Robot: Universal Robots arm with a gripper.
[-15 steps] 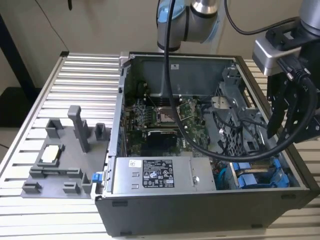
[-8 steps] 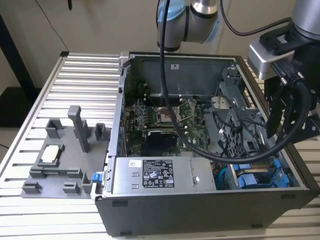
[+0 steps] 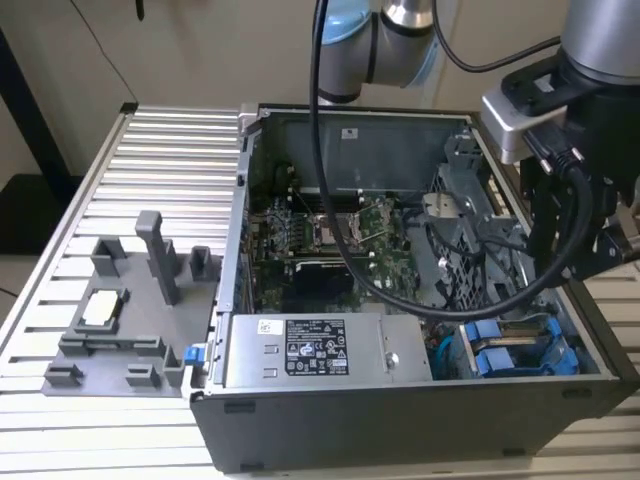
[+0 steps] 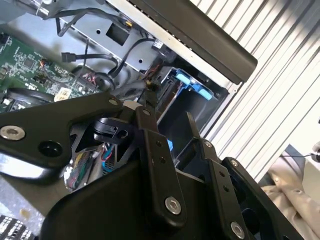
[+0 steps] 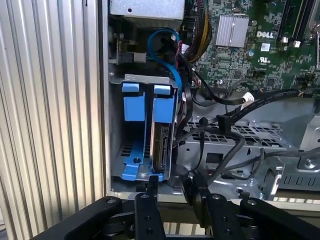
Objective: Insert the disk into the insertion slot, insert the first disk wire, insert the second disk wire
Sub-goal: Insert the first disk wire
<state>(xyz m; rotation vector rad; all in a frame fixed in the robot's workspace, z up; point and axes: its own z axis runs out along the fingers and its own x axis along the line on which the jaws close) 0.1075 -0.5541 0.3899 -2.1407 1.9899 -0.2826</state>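
Count in the first wrist view: two blue carrier frames side by side in one grey drive cage, one blue cable (image 5: pixel 172 65), and two black fingers (image 5: pixel 152 189). The disk (image 5: pixel 162 142) sits in the insertion slot (image 5: pixel 145 78), in the bay farther from the case wall (image 5: pixel 106 125). The second blue carrier (image 5: pixel 134 107) sits in the bay next to that wall. The disk stands on edge, its narrow connector edge facing out through the case's open side. That edge runs from the end by the power supply (image 3: pixel 320 350) towards the far end of the cage, along the exterior view's left-right line. How deep the body reaches into the bay cannot be seen. The blue cable loops from beside the power supply and runs down the cage side just beside the disk; its end is hidden. The gripper (image 5: pixel 172 192) is at the cage end away from the power supply, its fingers apart with nothing between them. One fingertip is close to the blue frame ends, but contact cannot be confirmed. One motherboard (image 5: pixel 260 45) lies beyond the cage. The case rests on a slatted table (image 3: pixel 160 150).
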